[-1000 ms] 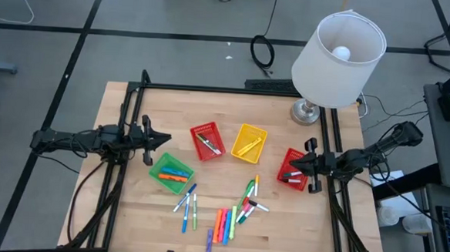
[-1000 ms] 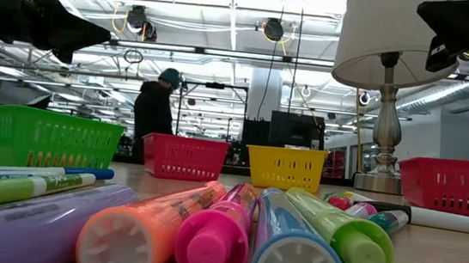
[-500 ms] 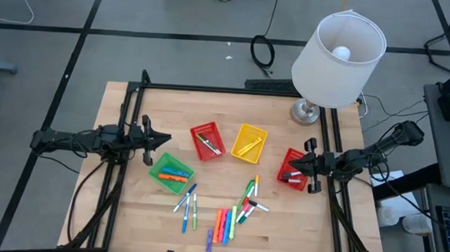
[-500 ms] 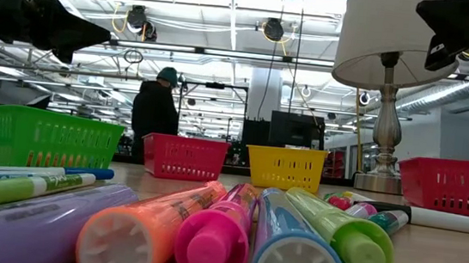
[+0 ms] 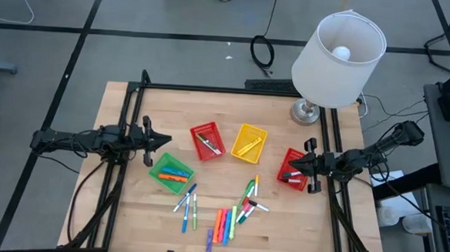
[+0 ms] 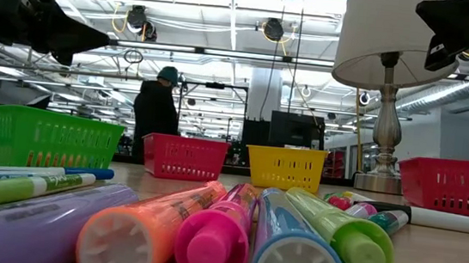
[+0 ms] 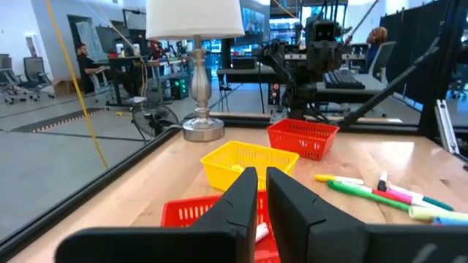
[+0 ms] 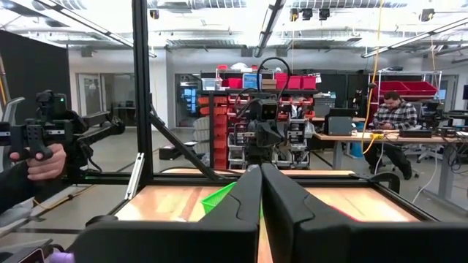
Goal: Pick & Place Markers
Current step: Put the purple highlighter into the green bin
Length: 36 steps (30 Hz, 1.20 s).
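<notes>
Across the lower middle of the high view, most markers (image 5: 224, 218) lie loose on the table (image 5: 328, 224); a few sit in baskets. Left gripper (image 5: 165, 141), nearly closed and empty, and right gripper (image 5: 290, 163), fully closed, hover at mid-frame edges.

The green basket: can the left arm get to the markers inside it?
Probably yes. The left pincer hangs right beside the green basket, whose top is open, and nothing stands between them. The markers lie loose inside.
</notes>
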Each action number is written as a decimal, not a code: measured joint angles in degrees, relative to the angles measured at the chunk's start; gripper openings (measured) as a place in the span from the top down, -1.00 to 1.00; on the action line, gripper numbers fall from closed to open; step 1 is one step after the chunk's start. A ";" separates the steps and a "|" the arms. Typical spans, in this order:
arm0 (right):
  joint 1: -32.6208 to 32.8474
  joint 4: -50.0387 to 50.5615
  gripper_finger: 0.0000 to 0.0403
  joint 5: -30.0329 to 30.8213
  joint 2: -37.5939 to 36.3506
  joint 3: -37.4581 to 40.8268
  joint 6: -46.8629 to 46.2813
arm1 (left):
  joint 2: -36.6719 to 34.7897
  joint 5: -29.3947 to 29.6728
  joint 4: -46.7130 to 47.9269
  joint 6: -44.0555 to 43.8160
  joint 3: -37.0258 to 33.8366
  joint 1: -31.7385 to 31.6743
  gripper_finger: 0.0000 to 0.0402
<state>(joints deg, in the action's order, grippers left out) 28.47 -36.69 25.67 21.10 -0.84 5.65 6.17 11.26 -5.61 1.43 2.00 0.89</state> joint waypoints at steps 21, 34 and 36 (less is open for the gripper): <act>0.00 -1.72 1.00 -0.22 0.36 0.00 0.00 | 0.61 -0.93 5.25 -1.10 2.77 0.00 0.82; 0.00 -1.70 1.00 -0.50 0.46 0.02 2.67 | 9.23 4.28 10.62 -15.11 6.38 0.02 0.83; 0.00 -1.72 1.00 -0.50 0.46 0.04 3.78 | 11.61 4.75 10.97 -16.95 6.38 0.00 0.83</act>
<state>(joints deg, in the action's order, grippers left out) 28.47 -38.41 25.17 21.56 -0.80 9.43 17.78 16.01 5.36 -15.51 8.38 0.89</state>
